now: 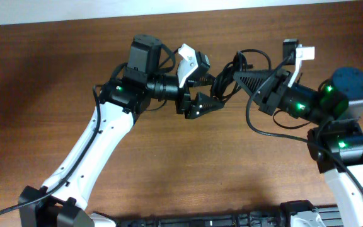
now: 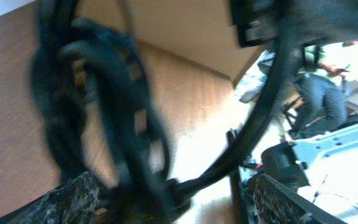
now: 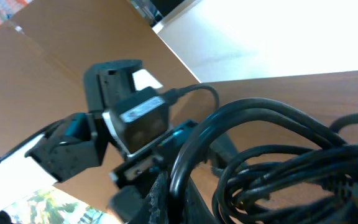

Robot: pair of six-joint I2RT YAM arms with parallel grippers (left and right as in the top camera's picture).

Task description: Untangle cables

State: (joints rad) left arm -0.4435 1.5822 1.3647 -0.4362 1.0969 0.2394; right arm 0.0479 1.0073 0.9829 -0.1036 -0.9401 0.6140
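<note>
The cables [image 1: 224, 81] form one black tangled bundle held up off the wooden table [image 1: 188, 170] between my two grippers. My right gripper [image 1: 237, 77] reaches in from the right and is shut on the bundle. In the right wrist view its jaws [image 3: 176, 199] pinch one strand, and loose loops of the cables [image 3: 278, 162] hang to the right. My left gripper [image 1: 214, 92] stands open around the bundle's left side. In the blurred left wrist view the cables [image 2: 104, 118] hang between its spread fingers [image 2: 73, 199], close to the left one.
The right arm's own thick wire [image 1: 257, 123] droops in a loop below the bundle. Black equipment [image 1: 232, 221] lies along the table's near edge. The left arm's wrist [image 3: 104, 124] is close in front of the right gripper.
</note>
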